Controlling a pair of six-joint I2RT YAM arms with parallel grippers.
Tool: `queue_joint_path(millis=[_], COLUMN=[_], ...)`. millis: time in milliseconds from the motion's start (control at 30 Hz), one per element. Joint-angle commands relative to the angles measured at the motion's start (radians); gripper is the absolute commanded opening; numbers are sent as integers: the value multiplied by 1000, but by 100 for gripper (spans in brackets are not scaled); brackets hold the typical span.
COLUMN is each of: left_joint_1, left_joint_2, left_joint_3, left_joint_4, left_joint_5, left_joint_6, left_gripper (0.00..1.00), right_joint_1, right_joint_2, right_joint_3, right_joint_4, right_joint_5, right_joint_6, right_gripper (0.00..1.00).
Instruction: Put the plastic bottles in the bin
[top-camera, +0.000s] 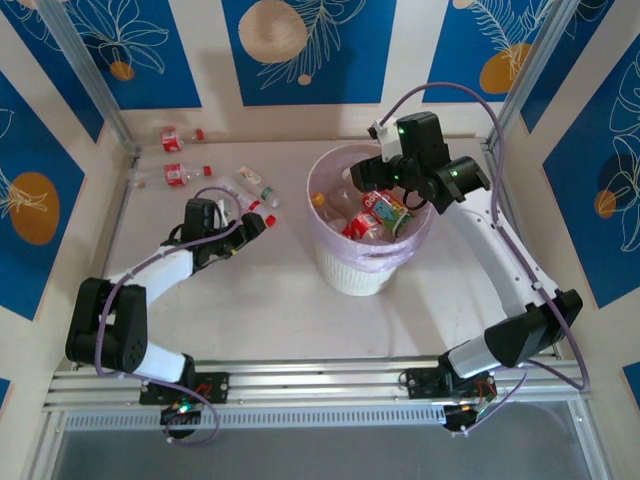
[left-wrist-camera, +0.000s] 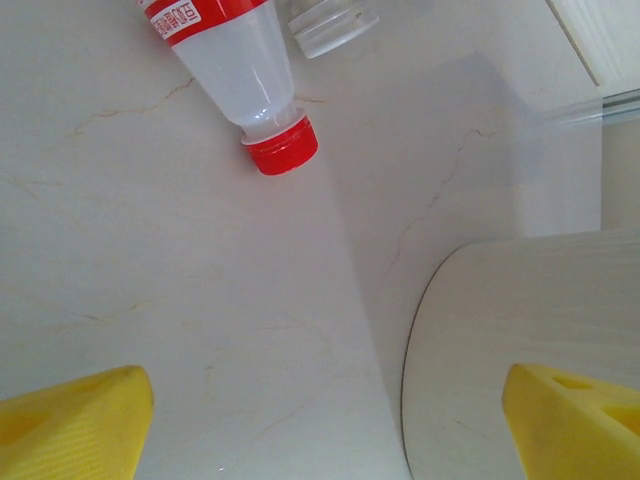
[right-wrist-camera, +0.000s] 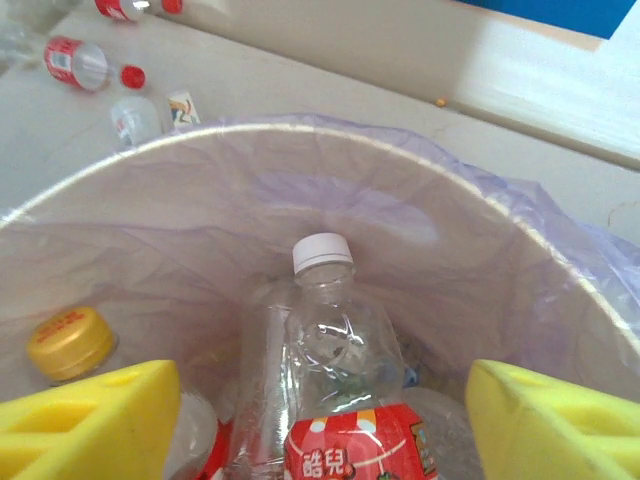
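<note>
Now the right gripper (right-wrist-camera: 320, 400), jaws apart, hangs over the bin (top-camera: 345, 275), drop apparently finished. Left gripper (left-wrist-camera: 322, 420), likewise apart, must next reach the red-capped bottle (left-wrist-camera: 240, 70) left of the bin.

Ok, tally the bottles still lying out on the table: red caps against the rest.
Red-cap bottles: 3
Other bottle: 1
Total: 4
</note>
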Motion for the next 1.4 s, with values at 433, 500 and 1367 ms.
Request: queue_joint_path(millis=[433,500,1367], left_joint_1=[6,7,3], left_joint_2=[13,21,410], left_joint_3=[53,72,512], left_joint_4=[-44,-63,-259], left_joint_5=[-31,-47,-463], left_joint_6=[5,8,-85], left_gripper=[91,92,97], right_joint_1=[-7,-4,-17], right_joint_2=[155,156,-196], right_joint_3=[-109,-135,-140], right_joint_4=[7,20,79], right_joint_5=[-52,-59,-138], right_joint_6=[67,77,181], right_gripper=[42,42,87])
